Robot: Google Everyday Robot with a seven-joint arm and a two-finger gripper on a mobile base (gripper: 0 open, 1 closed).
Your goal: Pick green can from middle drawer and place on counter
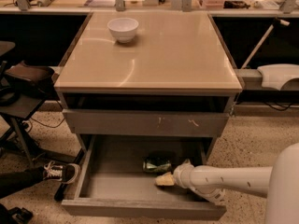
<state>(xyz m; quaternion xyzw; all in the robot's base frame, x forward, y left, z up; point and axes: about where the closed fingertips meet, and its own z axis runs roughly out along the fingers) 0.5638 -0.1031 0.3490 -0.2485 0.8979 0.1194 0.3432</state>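
Observation:
The green can (156,164) lies on its side on the bare grey floor of the open middle drawer (107,185), near the back centre. My gripper (163,179) is inside the drawer, low over its floor, just in front of and slightly right of the can. It is close to the can but not around it. My white arm (229,178) reaches in from the right. The tan counter (154,59) tops the cabinet above.
A white bowl (123,29) stands at the counter's back left. A grey drawer front with white scuff marks (145,123) sits shut above the open drawer. A chair (18,92) and a person's shoe (60,171) are to the left. A white machine part (280,76) is to the right.

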